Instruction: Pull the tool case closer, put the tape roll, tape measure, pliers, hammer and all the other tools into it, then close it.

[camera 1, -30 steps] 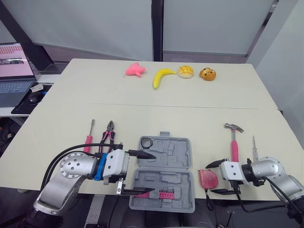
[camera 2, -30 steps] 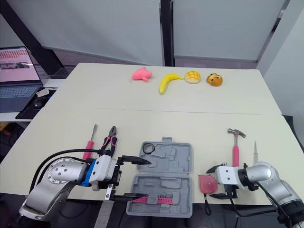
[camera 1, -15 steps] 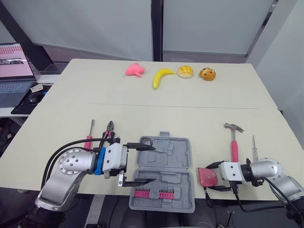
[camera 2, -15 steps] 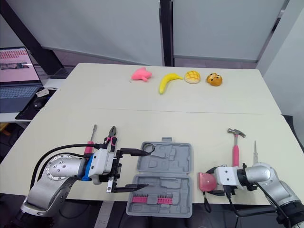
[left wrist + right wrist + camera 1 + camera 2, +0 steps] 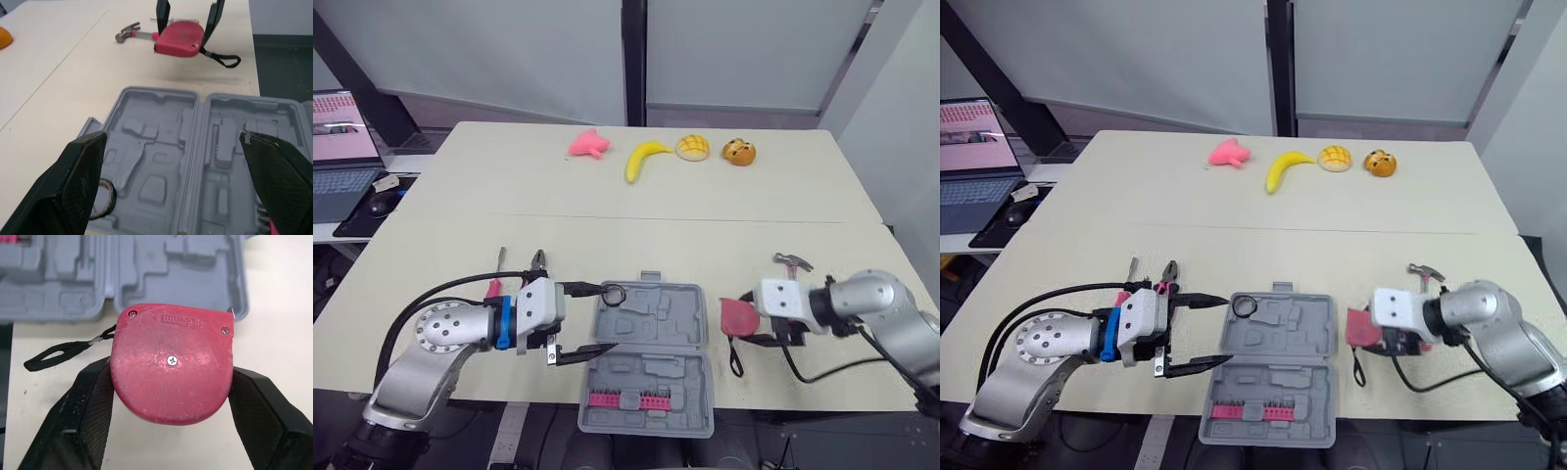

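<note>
The grey tool case point(image 5: 651, 364) lies open at the table's front edge, with the black tape roll point(image 5: 614, 294) in its far left corner and pink bits point(image 5: 625, 399) in its near half. My left gripper point(image 5: 607, 319) is open at the case's left side, nothing between its fingers. My right gripper point(image 5: 744, 318) is shut on the pink tape measure point(image 5: 171, 362), held just above the table right of the case, its black strap point(image 5: 734, 360) dangling. The hammer point(image 5: 791, 261) is partly hidden behind that gripper. The pliers point(image 5: 537, 260) and a pink-handled screwdriver point(image 5: 499, 270) lie beyond my left arm.
A pink toy point(image 5: 588, 144), a banana point(image 5: 644, 159), a bun point(image 5: 693, 147) and an orange toy point(image 5: 739, 152) sit along the far side of the table point(image 5: 607, 225). A laptop point(image 5: 342, 127) stands on a desk at the left. The case's near half overhangs the table's front edge.
My right gripper closed on the tape measure, lifted it off the table and carried it a little farther in. My left gripper drew back leftward and farther, off the case's near half.
</note>
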